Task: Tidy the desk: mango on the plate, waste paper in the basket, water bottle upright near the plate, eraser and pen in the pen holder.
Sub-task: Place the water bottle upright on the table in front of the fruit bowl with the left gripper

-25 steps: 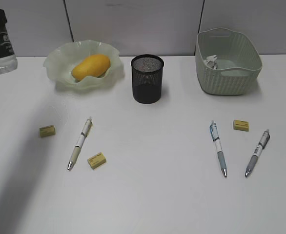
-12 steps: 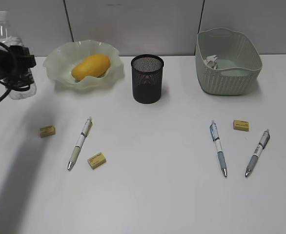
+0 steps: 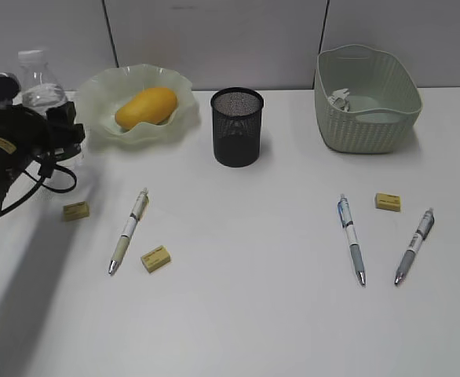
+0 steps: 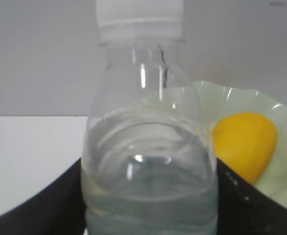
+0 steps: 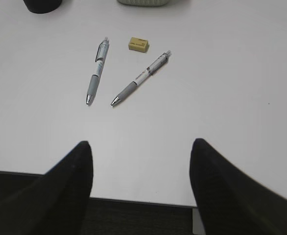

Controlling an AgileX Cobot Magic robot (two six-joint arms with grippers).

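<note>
Your left gripper (image 4: 148, 205) clasps the water bottle (image 4: 148, 147) upright at the plate's (image 3: 96, 98) nine o'clock, where it belongs, while your right gripper (image 5: 141, 169) hangs empty and spread, pens (image 5: 95, 71) at twelve o'clock.

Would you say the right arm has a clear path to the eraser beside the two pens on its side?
Probably yes: the right gripper is open and empty, and only a pen flat on the desk lies between it and the eraser.
</note>
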